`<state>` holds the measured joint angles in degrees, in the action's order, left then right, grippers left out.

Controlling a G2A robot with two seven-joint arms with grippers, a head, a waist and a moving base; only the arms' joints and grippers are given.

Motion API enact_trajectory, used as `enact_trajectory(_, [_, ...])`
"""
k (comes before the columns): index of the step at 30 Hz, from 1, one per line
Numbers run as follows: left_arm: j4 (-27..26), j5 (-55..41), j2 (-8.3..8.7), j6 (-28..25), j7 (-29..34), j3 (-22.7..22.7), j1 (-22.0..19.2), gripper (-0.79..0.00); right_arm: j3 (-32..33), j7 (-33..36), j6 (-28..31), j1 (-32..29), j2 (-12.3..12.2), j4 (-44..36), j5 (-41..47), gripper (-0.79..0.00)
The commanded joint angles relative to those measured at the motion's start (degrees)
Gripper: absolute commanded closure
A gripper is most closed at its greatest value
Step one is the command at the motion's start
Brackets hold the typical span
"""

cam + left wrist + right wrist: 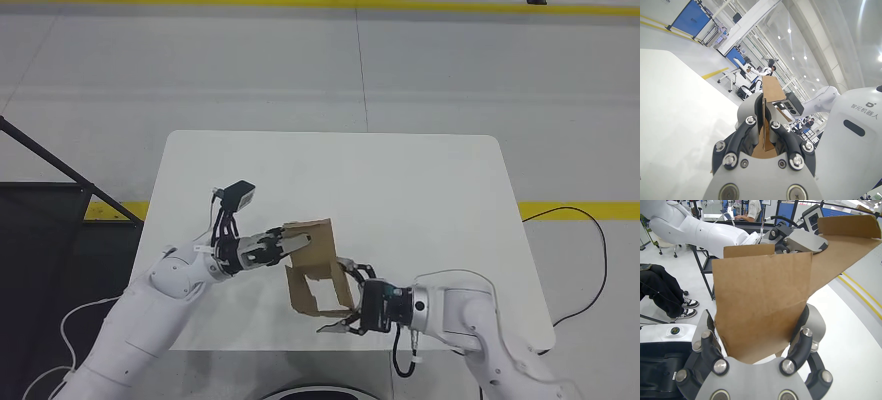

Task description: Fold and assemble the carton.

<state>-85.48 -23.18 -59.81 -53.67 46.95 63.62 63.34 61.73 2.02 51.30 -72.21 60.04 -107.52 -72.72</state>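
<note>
Presumably so its panels can be swung square, the carton (312, 265) is held over the worktop (420, 190) at lower centre frame, the left gripper (292, 241) pinching its upper wall, the right gripper (338, 297) spread around its lower flap.

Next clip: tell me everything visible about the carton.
The carton is plain brown corrugated cardboard, partly opened out, flaps loose, not yet a closed box. It is held up over the near half of the white table. The left hand is pinched shut on one panel edge; the right hand, fingers spread, straddles another panel.
</note>
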Motion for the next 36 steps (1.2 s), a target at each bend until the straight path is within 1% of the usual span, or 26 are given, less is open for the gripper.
enact_trajectory(1, [0.0,-0.4,0.01,-0.2,0.5,-0.1,-0.1,0.0,-0.4,-0.1,0.2,0.3,0.1,0.1,-0.1,-0.785])
enact_trajectory(7, [0.2,-1.2,0.05,-0.5,1.5,-0.3,-0.2,0.0,-1.3,-0.8,1.2,1.3,0.2,0.4,-0.5,-0.785])
enact_trajectory(22, [0.3,-1.1,-0.05,-0.6,1.5,-0.5,-0.5,0.0,-3.2,-0.2,1.2,2.8,0.5,1.0,-0.6,-0.785])
enact_trajectory(28, [0.7,-1.1,0.02,-0.4,0.8,0.2,-0.5,0.0,-1.4,-0.6,-0.7,1.7,0.2,0.5,-0.9,-0.785])
enact_trajectory(36, [0.8,-2.2,0.14,0.4,-0.1,1.3,-0.2,0.0,3.3,-3.0,-2.7,-2.6,-0.7,-2.5,-3.2,-0.785])
